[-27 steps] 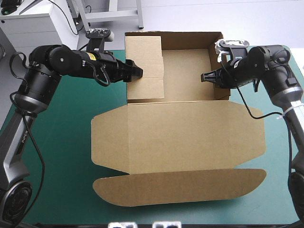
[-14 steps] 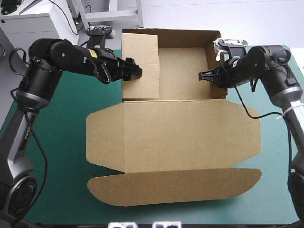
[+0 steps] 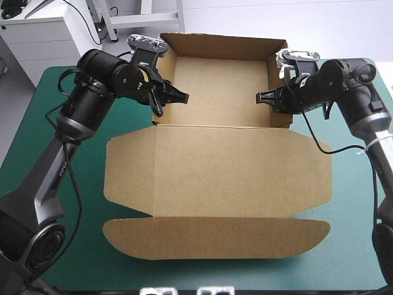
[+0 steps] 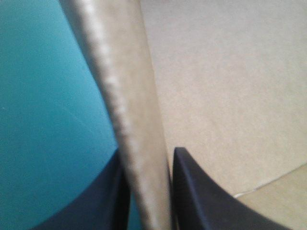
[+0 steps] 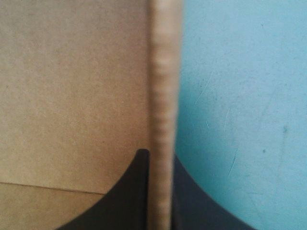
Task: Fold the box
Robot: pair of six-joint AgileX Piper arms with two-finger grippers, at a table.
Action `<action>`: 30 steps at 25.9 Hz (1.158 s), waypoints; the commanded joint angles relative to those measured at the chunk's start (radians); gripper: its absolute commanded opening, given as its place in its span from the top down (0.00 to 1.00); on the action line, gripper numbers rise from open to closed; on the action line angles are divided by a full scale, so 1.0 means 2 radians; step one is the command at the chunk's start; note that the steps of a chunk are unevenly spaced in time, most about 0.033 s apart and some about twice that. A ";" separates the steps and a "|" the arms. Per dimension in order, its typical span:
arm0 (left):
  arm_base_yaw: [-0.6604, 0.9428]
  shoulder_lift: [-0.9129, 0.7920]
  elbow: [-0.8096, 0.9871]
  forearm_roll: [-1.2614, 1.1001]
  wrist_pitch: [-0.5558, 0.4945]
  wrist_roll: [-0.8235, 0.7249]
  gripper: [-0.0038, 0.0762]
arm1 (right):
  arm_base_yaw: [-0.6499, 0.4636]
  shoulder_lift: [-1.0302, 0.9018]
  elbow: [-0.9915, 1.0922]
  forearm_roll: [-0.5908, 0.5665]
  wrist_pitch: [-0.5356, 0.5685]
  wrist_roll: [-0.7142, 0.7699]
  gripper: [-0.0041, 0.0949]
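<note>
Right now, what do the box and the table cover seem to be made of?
The box looks like plain brown cardboard, matt; its wall edge in the right wrist view is thick and faintly ribbed, so probably corrugated. The teal-green cover looks like a smooth mat, perhaps rubber or plastic: flat, with fine scratches close up. Which, I cannot tell.

One brown box [image 3: 215, 178]; two tools: left tool [image 3: 178, 97], right tool [image 3: 262, 98]; one teal-green cover [image 3: 353, 209].
</note>
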 commanded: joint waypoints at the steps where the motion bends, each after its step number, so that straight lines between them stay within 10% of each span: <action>1: -0.017 -0.022 -0.015 -0.037 -0.041 0.033 0.96 | 0.000 -0.024 -0.015 0.022 -0.031 -0.013 0.97; 30: 0.031 0.171 -0.015 -0.033 0.023 0.058 0.96 | 0.005 0.145 -0.015 -0.031 0.033 -0.047 0.97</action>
